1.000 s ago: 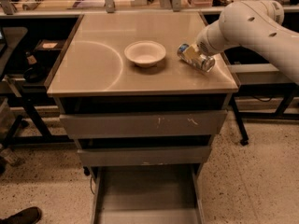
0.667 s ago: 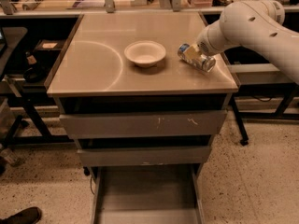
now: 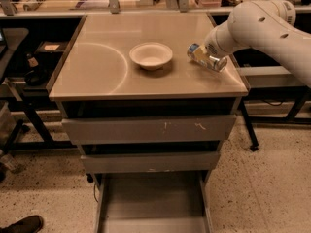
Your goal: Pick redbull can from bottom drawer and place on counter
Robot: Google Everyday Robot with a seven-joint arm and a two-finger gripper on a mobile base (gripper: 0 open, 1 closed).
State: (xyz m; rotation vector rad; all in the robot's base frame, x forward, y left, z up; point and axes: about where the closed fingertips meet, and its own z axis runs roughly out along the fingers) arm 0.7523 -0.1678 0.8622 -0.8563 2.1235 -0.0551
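Note:
The redbull can (image 3: 206,57), silver with blue patches, lies tilted over the right side of the counter (image 3: 97,67), right of the white bowl. My gripper (image 3: 210,52) reaches in from the right at the end of the white arm (image 3: 262,25) and is opening at the can, letting go of it on the counter's surface. The bottom drawer (image 3: 150,200) is pulled out at the bottom of the view, and its grey floor is bare.
A white bowl (image 3: 151,55) stands on the counter's middle. The two upper drawers (image 3: 146,129) are pushed in. Dark shelving and tables flank the cabinet on both sides. A shoe tip (image 3: 22,224) shows at the lower left on the speckled floor.

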